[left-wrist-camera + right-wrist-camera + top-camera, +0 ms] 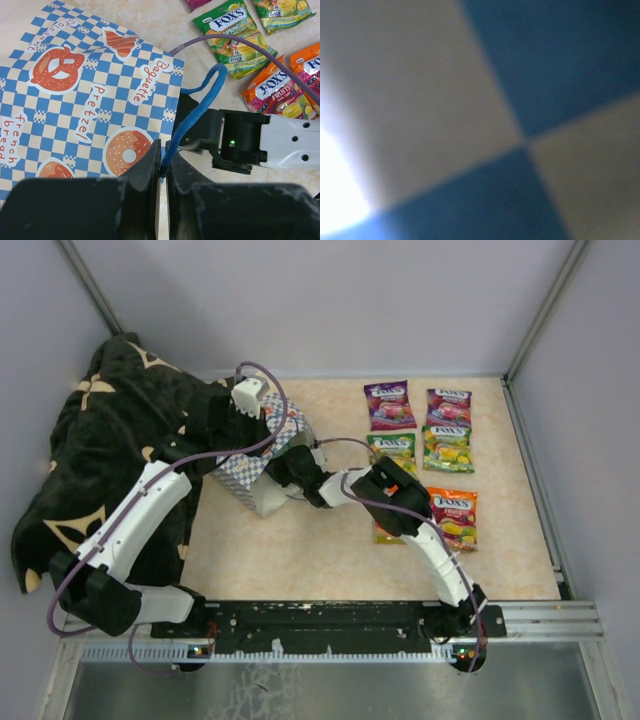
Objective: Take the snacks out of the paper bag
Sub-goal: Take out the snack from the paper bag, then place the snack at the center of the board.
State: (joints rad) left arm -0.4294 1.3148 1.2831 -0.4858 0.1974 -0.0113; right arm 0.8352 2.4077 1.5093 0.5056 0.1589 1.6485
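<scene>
The left tool [162, 167] pinches the blue cord handle [200, 105] of the paper bag [85, 100], which lies sideways on the counter [300, 550]. The right tool [287, 477] reaches into its mouth, and I cannot tell whether it is spread. Snacks [448, 445] lie to the right.

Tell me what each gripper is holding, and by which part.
The left gripper is shut on the blue cord handle of the paper bag. The right gripper reaches into the bag, fingertips hidden; whether it holds anything cannot be told.

You see only the bag [570, 60] here: blurred blue and cream checks fill the view, with white glare at lower left.
</scene>
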